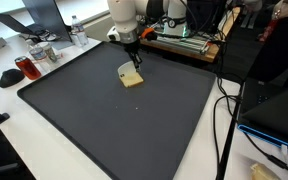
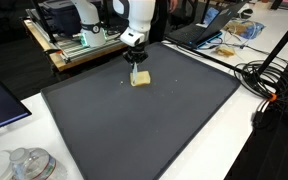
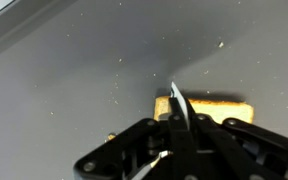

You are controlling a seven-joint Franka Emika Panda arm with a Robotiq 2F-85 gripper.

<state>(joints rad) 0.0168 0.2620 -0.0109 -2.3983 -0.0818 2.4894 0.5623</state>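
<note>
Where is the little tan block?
In both exterior views the tan block lies on the dark mat, toward its far edge, just below the tool.

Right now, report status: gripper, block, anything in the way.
Gripper shut on thin white strip, over tan block. Block flat on dark mat. Contact unclear. Only crumbs nearby.

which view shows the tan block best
An exterior view: the tan block lies whole on the dark mat. It shows whole in both exterior views; the wrist view is closer, but the gripper hides part of it.
</note>
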